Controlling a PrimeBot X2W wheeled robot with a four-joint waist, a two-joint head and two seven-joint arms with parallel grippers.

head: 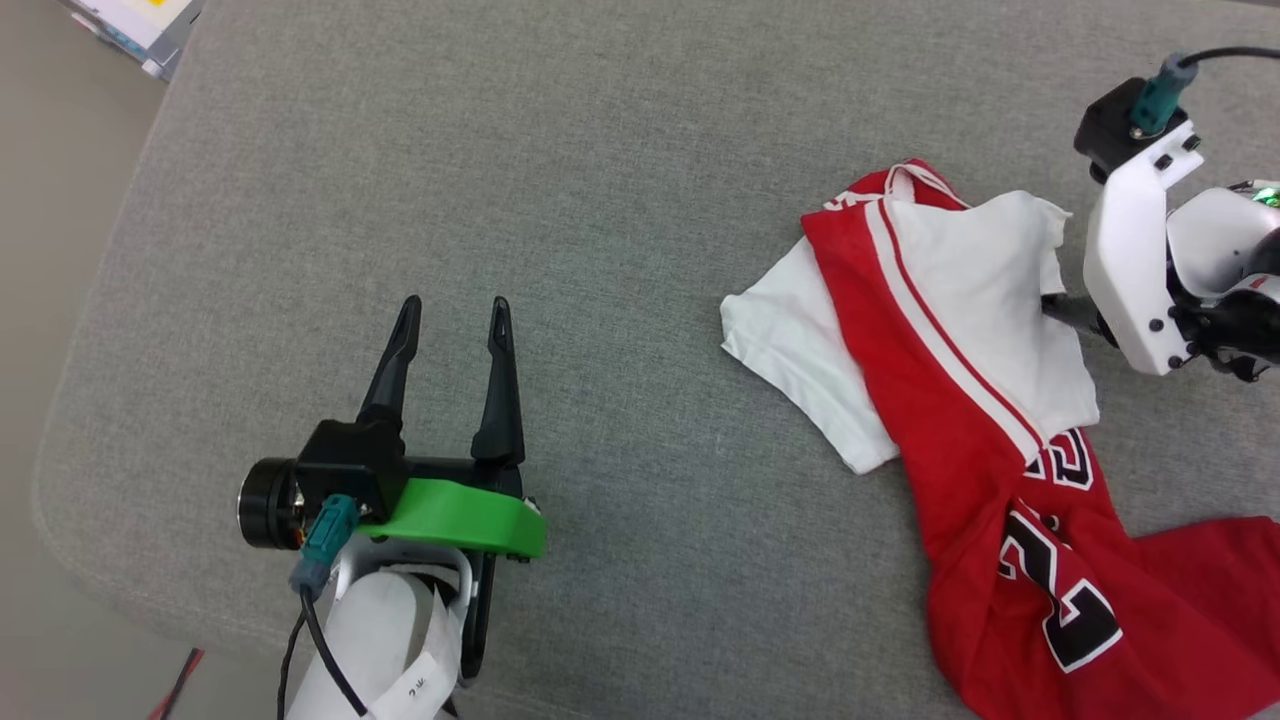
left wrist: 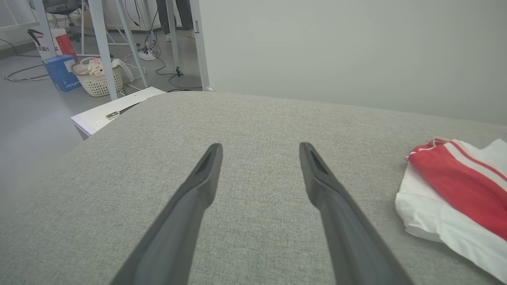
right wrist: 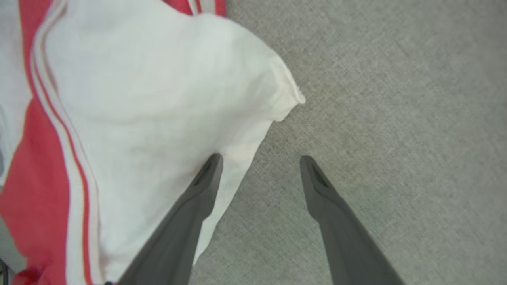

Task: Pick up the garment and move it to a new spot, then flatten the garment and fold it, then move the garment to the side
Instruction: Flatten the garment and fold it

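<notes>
The garment (head: 960, 400), a red jersey with white sleeves and black "23" lettering, lies crumpled on the right of the grey surface. Its white sleeve and red stripe appear at the right edge of the left wrist view (left wrist: 455, 190). My right gripper (right wrist: 261, 160) is open just above the edge of a white sleeve (right wrist: 158, 99), one finger over the cloth and one over bare surface. In the head view its white wrist housing (head: 1140, 260) stands at the garment's right side, fingers mostly hidden. My left gripper (head: 455, 310) is open and empty, far left of the garment.
The grey upholstered surface (head: 600, 200) has a rounded left edge dropping to the floor. Beyond its far edge the left wrist view shows a white board (left wrist: 115, 109), a laundry basket (left wrist: 99, 79), a blue box (left wrist: 61, 73) and table legs.
</notes>
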